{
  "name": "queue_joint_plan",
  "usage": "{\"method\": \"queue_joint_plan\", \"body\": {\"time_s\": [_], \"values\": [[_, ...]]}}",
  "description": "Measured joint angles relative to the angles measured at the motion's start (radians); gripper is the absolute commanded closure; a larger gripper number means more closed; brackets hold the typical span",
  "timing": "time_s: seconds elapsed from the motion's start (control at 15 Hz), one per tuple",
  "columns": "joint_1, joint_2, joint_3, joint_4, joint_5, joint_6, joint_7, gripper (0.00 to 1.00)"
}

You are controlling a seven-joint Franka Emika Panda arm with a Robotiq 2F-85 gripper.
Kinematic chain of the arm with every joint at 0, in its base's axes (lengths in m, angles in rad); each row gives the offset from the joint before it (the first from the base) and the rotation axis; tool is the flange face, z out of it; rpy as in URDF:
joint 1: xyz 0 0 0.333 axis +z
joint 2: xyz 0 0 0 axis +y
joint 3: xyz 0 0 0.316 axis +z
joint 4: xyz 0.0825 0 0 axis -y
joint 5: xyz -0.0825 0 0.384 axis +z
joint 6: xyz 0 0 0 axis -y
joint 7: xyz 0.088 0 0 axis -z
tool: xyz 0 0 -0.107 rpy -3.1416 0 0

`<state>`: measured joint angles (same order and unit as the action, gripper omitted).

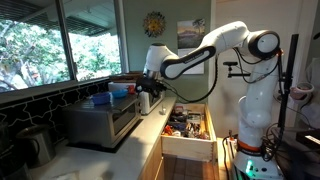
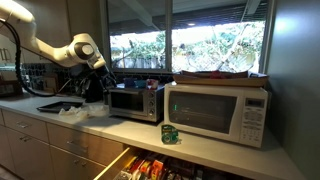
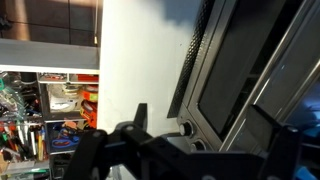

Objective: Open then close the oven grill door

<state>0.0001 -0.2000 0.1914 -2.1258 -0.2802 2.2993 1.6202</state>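
The stainless-steel toaster oven (image 1: 100, 122) stands on the counter, and it also shows in an exterior view (image 2: 135, 101) next to the microwave. Its dark-glass grill door (image 3: 240, 70) looks shut. A silver handle bar (image 3: 283, 55) runs along the door's edge, and the knobs (image 3: 186, 128) sit beside the glass. My gripper (image 1: 149, 94) hovers at the oven's knob end, close to the front, and shows in both exterior views (image 2: 101, 78). In the wrist view its fingers (image 3: 205, 128) are spread apart and hold nothing.
A white microwave (image 2: 216, 111) stands beside the oven, with a green tape dispenser (image 2: 170, 133) in front of it. A wooden drawer (image 1: 189, 132) full of small items is pulled open below the counter. Blue things (image 1: 119, 90) lie on the oven top. Windows are behind.
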Motion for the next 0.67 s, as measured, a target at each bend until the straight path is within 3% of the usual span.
{"method": "queue_joint_plan", "body": {"time_s": [0.33,0.67], "values": [[-0.004,0.086,-0.008,0.011,-0.014,0.173,0.138,0.0],[0.004,0.179,-0.021,0.063,-0.016,0.196,0.172,0.0]]}}
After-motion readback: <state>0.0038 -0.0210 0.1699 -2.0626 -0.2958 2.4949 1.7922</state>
